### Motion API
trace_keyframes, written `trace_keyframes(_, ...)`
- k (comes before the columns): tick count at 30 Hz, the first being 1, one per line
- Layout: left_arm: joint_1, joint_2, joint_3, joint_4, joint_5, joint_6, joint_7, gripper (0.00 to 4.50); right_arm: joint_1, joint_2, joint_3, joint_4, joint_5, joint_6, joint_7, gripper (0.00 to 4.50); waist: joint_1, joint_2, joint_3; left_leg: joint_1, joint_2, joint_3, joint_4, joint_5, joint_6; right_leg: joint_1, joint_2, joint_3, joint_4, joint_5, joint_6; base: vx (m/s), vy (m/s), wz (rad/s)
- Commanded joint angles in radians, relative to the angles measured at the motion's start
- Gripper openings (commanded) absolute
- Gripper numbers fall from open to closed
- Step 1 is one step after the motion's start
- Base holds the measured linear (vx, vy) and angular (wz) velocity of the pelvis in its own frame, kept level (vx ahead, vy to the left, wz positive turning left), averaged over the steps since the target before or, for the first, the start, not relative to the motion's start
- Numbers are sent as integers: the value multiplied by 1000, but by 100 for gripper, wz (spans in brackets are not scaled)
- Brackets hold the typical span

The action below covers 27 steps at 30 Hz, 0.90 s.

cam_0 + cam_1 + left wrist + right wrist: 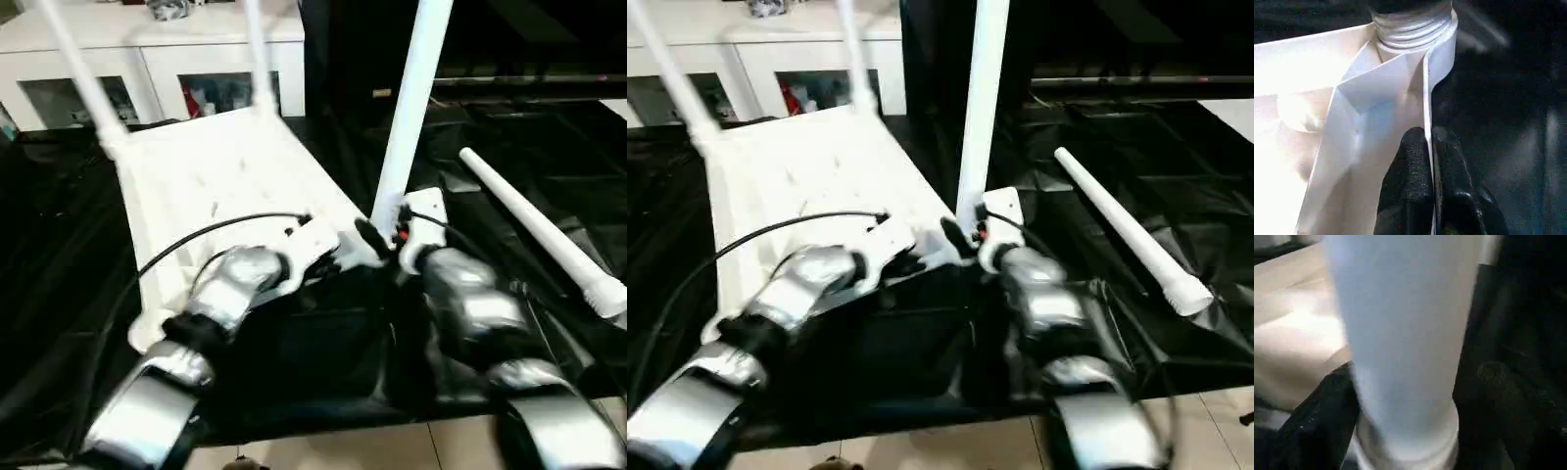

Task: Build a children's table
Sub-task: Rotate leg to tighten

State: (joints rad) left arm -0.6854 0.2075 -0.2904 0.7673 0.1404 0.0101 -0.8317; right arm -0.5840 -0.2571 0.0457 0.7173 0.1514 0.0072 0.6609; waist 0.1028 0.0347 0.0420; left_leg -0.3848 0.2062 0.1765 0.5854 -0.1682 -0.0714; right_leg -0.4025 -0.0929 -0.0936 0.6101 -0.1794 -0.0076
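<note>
From the head cameras, you see the tabletop (pixel 230 186) lying underside-up on the black worktop (pixel 59 255), two legs standing in its far sockets and a third leg (pixel 411 108) rising upright right at your right gripper (pixel 392 233). The loose leg (pixel 544 235) lies well off to the right gripper's outer side, its long axis running away from you. The right arm is clearly nearer to it.

In the left wrist view, your left gripper (pixel 1429 161) is pinched narrow on a thin rib of the tabletop, just short of the corner socket (pixel 1413 34).

In the right wrist view, the upright leg stands between the right gripper's fingers (pixel 1322 421), which look slack around it; I cannot tell whether they grip it.
</note>
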Motion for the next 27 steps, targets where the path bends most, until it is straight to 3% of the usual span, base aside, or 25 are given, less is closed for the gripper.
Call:
trace_keyframes(1, 23, 19, 5, -27, -28, -35, -29, 0, 31, -23, 34, -64, 9, 28, 102, 399, 6, -16, -63, 9, 26, -5, -65, -213, 71, 55, -60, 47, -78, -218, -189, 0, 0, 0)
trace_keyframes(2, 24, 20, 5, -29, -29, -36, -32, 0, 34, -25, 36, -68, 9, 30, 108, 399, 5, -17, -62, 10, 25, -4, -65, -215, 70, 53, -59, 47, -80, -224, -190, 0, 0, 0)
trace_keyframes(3, 31, 28, 3, -42, -33, -37, -51, 0, 56, -44, 49, -103, 18, 40, 156, 399, 4, -10, -61, 10, 25, -5, -66, -221, 67, 53, -59, 46, -80, -231, -193, 0, 0, 0)
trace_keyframes(6, 58, 50, 4, -104, -63, -33, -131, 0, 102, -90, 73, -178, 34, 73, 248, 399, 8, -13, -62, 11, 29, -6, -67, -226, 66, 54, -59, 48, -80, -237, -193, 0, 0, 0)
trace_keyframes(11, 80, 61, -5, -162, -89, -21, -197, 0, 98, -93, 74, -172, 20, 70, 248, 399, 6, -6, -63, 13, 30, -6, -67, -229, 55, 49, -60, 48, -78, -220, -213, 0, 0, 0)
trace_keyframes(17, 94, 67, -7, -196, -96, -6, -220, 0, 103, -91, 78, -193, 24, 99, 271, 399, 14, -10, -65, 12, 29, -4, -65, -194, 60, 52, -58, 49, -68, -152, -223, 0, 0, 0)
trace_keyframes(27, 108, 75, -3, -217, -90, 10, -227, 0, 107, -93, 83, -194, 28, 106, 301, 309, 15, -12, -65, 13, 28, -3, -62, -182, 65, 52, -58, 49, -68, -151, -224, 0, 0, 0)
